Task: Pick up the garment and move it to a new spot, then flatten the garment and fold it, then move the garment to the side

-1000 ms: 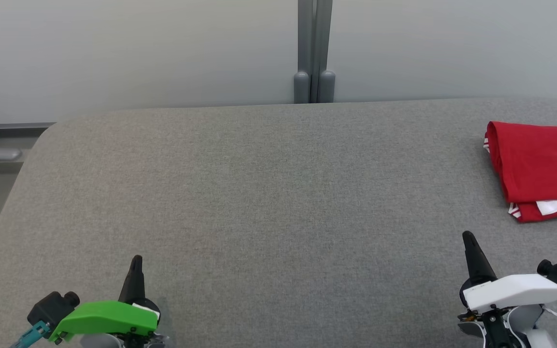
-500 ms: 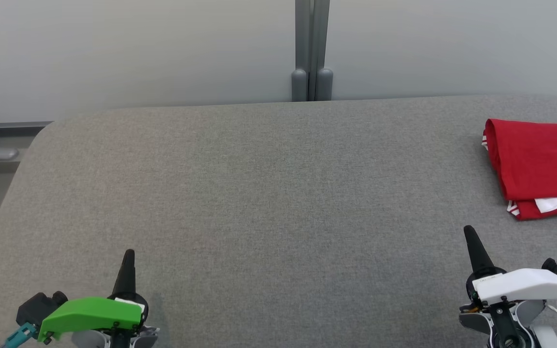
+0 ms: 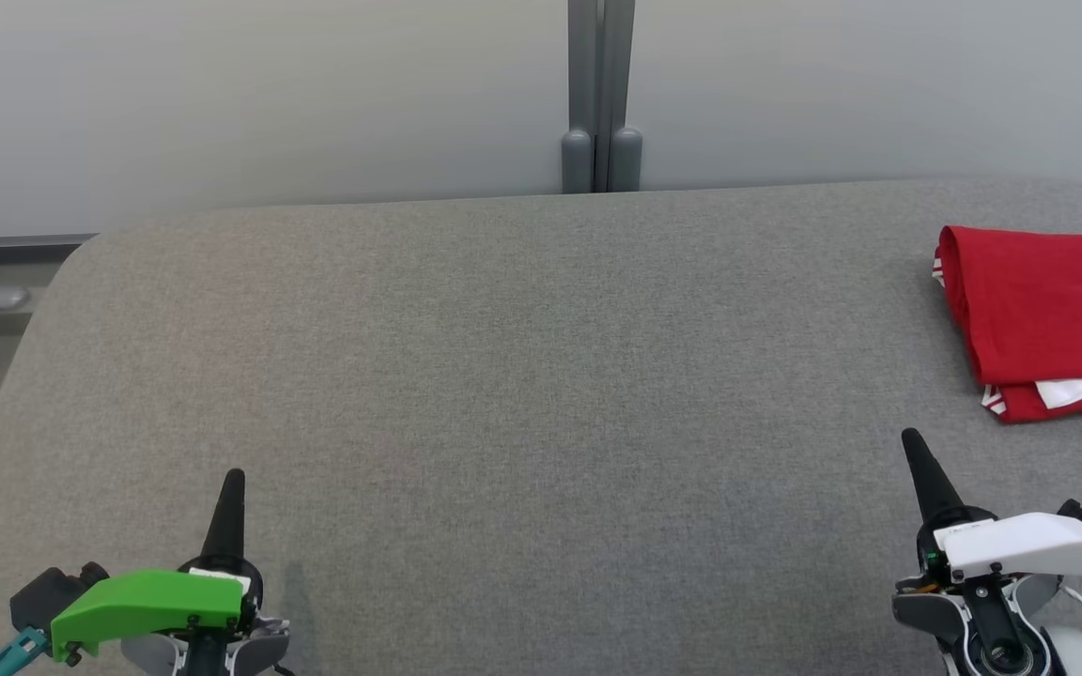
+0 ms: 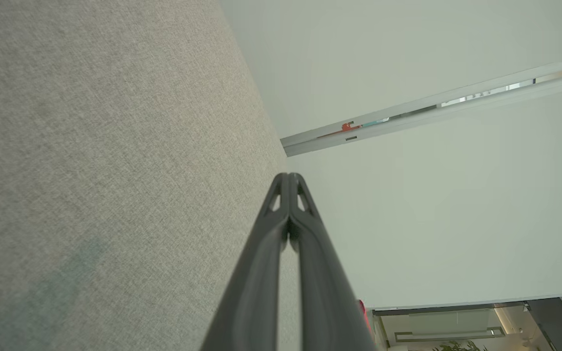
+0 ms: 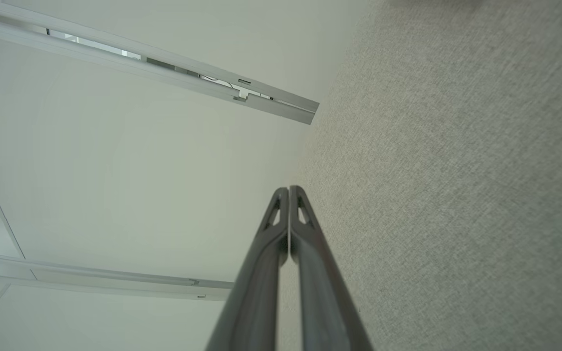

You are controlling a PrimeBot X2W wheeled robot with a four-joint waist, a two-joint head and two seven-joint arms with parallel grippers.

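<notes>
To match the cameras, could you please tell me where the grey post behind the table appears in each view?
Head view: grey post, upright at top centre.
Left wrist view: post slanting from centre up to the right edge.
Right wrist view: post slanting from the left edge toward upper centre.
Shared landmark: the grey table, whose far edge it meets.

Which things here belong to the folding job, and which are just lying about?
Job: garment, folded, at right; left gripper and right gripper, both shut, empty.
Lying about: table; grey post behind it.
</notes>
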